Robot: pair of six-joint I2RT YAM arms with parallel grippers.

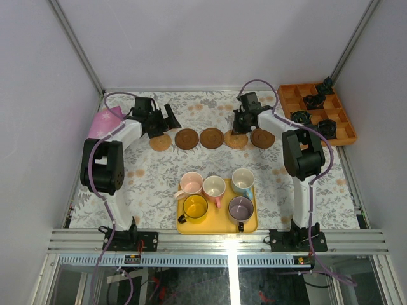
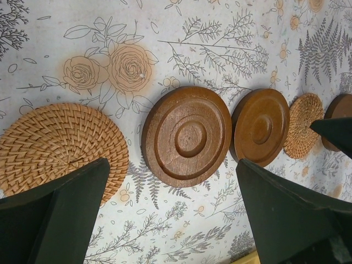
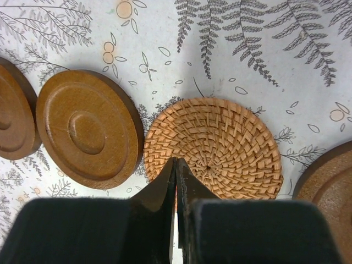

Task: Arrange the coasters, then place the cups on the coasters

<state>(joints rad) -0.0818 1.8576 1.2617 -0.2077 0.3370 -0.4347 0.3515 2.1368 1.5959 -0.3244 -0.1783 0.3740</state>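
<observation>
Table [image 1: 159, 175]: floral cloth.
Coasters [image 1: 187, 138]: five in a far row, looks done.
Cups [image 1: 214, 187]: all on near tray [image 1: 249, 226], unplaced.
Left gripper [image 2: 170, 220]: wide open.
Right gripper [image 3: 177, 181]: closed, empty.

Setting: a robotics lab test cell rather than a home or kitchen. The desk [image 1: 152, 181] stands inside a booth of plain white panels [image 1: 210, 44] joined by metal corner struts [image 1: 76, 44]. Two black-and-white arms, the left arm [image 1: 105, 168] and the right arm [image 1: 304, 155], are bolted to an aluminium rail [image 1: 216, 240] at the near edge, with purple cables [image 1: 257, 81] looped along them. A floral cloth [image 1: 210, 105] covers the desk. Below the rail there is exposed wiring.
</observation>
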